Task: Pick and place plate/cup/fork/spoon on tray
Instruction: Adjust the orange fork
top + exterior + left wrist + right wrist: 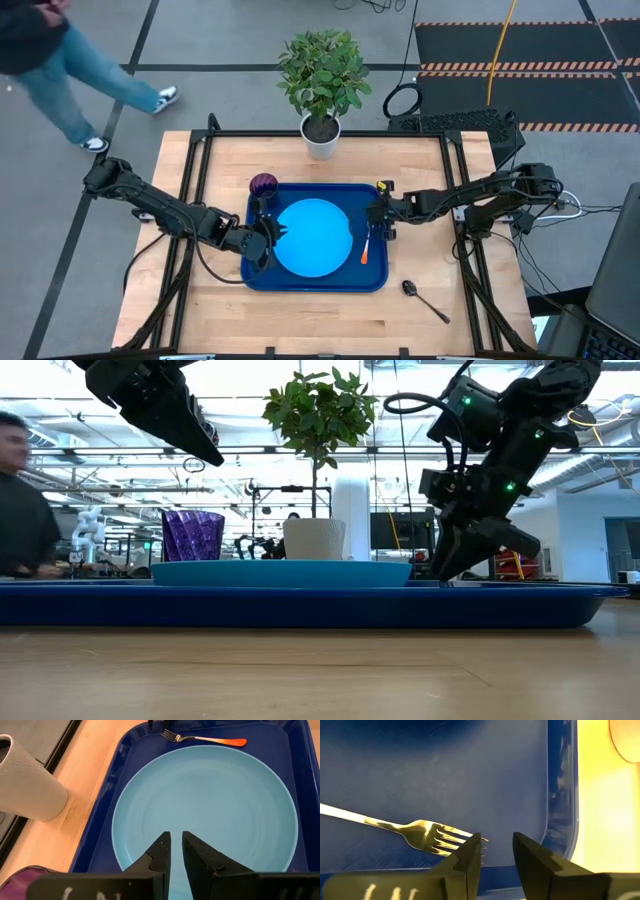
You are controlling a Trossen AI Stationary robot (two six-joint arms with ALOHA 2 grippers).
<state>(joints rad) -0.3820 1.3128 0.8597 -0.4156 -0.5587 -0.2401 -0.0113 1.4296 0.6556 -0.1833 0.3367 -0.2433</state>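
The dark blue tray point(262, 278) lies mid-table. On it rest the light-blue plate point(312, 236), the purple cup point(263, 185) upright in its far left corner, and the fork point(366, 248) flat along its right side, orange handle toward the near edge. The spoon point(425, 300) lies on the bare wood near the tray's near right corner. My left gripper point(176, 840) hovers over the plate's left rim, fingers a narrow gap apart with nothing between. My right gripper point(497, 842) stands open, low over the tray's far right, beside the fork's tines point(427, 834). My right gripper has one fingertip point(472, 851) right in front of the tips of the fork's tines point(479, 842). Whether it touches them I cannot tell. The fork lies flat on the tray floor, not lifted.
A white plant pot point(320, 135) stands at the table's far edge, behind the tray. A person walks past the far left corner, off the table. Bare wood lies in front of the tray and to both sides.
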